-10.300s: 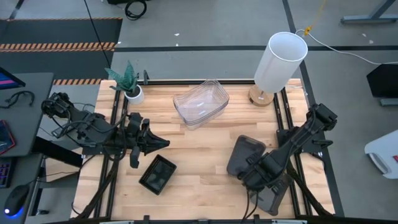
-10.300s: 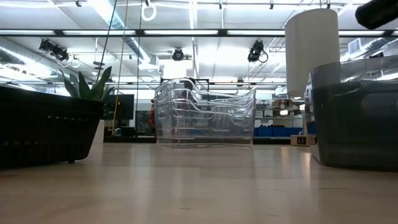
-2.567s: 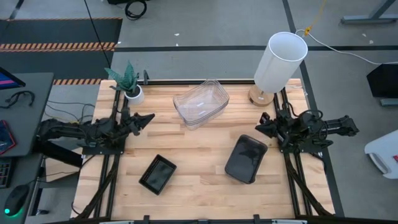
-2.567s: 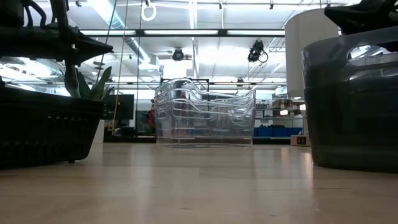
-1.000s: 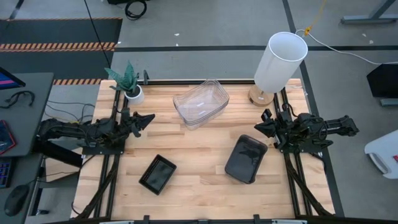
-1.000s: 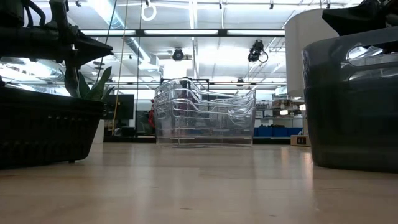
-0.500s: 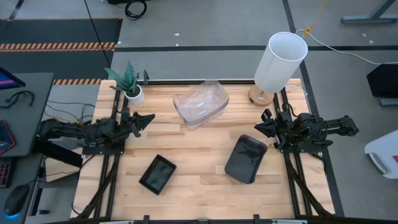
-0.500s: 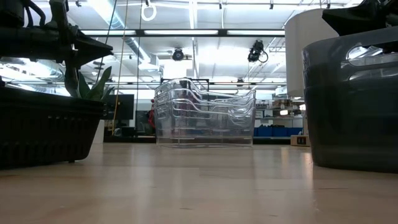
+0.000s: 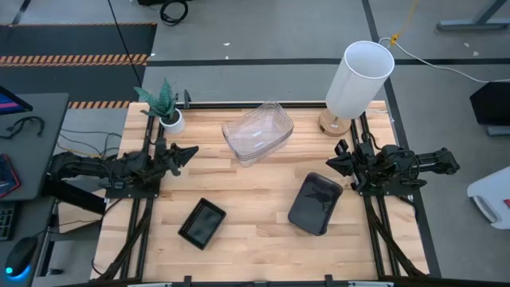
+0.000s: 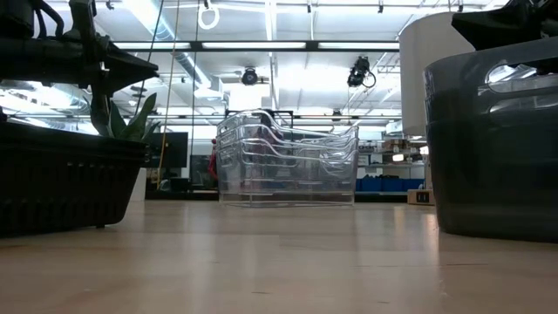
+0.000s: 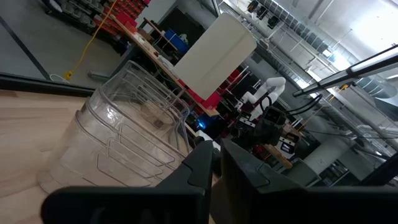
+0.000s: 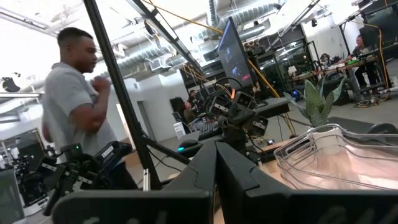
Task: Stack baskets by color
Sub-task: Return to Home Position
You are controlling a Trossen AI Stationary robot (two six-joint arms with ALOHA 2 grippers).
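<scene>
A nested stack of clear baskets stands on its base at the table's far middle, and shows too in the low view and in both wrist views. Smoky grey baskets sit nested at the near right. The black baskets rest at the near left. My left gripper hovers shut at the left edge, pointing at the clear stack. My right gripper hovers shut at the right edge, just beyond the grey stack.
A tall white cylinder stands at the far right corner and a small potted plant at the far left corner. Bare wood lies between the three stacks. A person stands beyond the table's left side.
</scene>
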